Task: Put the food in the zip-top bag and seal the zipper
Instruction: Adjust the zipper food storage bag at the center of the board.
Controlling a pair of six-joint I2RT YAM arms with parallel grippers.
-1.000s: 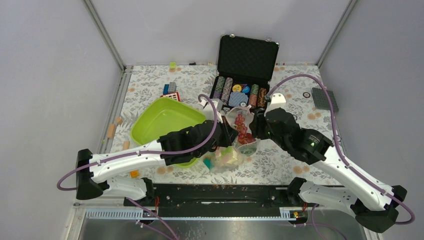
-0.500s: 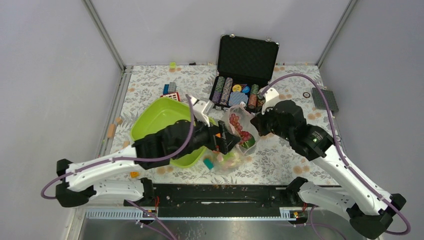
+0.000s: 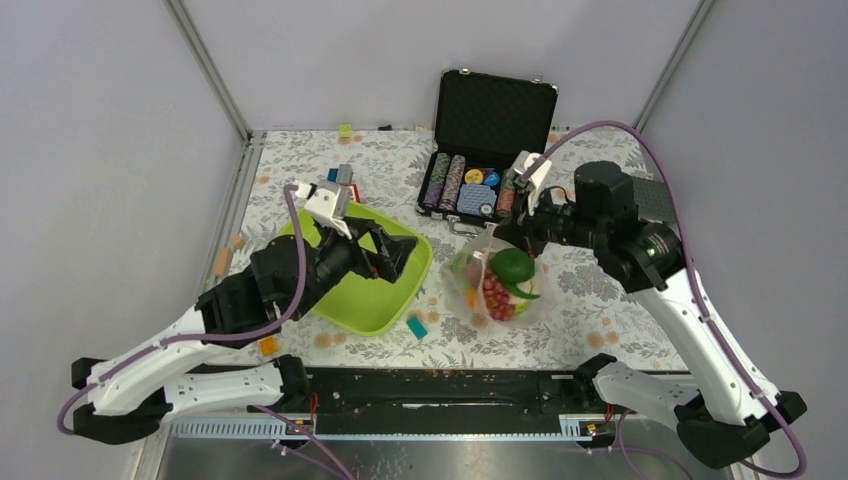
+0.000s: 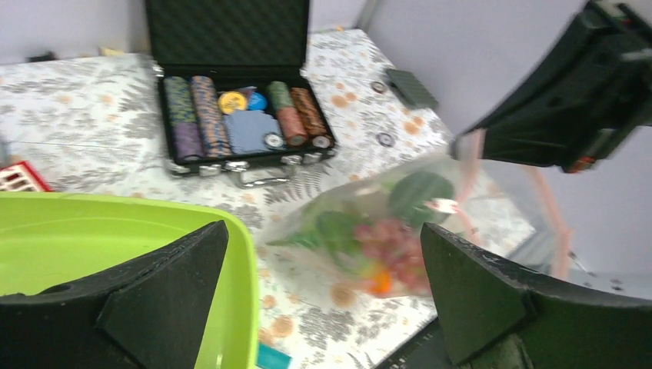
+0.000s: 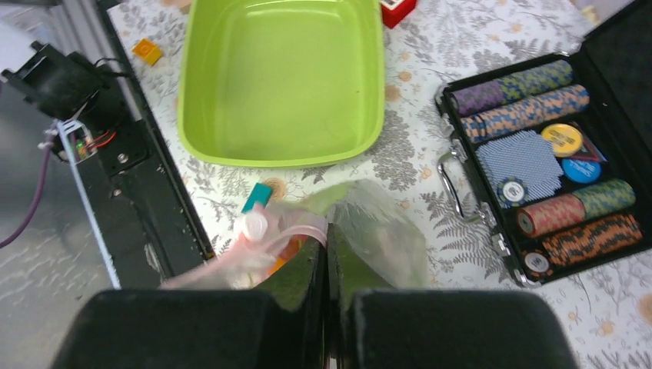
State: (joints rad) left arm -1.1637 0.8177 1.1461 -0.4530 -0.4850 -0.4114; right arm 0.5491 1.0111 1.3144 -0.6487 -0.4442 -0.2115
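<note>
While my left hand hangs over the tray with its fingers spread and nothing between them, the top view shows my right hand pinched on the upper edge of the bag, just in front of the chip case. The bag hangs from that grip to the right of the tray and apart from it; I cannot tell whether its bottom touches the table. Through the plastic I make out a dark green fruit near the top and grapes below it. A teal block lies on the table between tray and bag

From my left wrist, my two fingers stand wide apart. The tray's rim sits low on the left, the case lies open further back, and the bag shows blurred in the gap, with the grapes and the green fruit inside it. My right hand is the dark shape above the bag on the right

From my right wrist, my fingers are pressed together on the bag's plastic. The pink zipper curls away to the left of them, blurred, so I cannot tell whether it is sealed. Beyond lie the tray, the teal block beside its near rim and the case on the right
</note>
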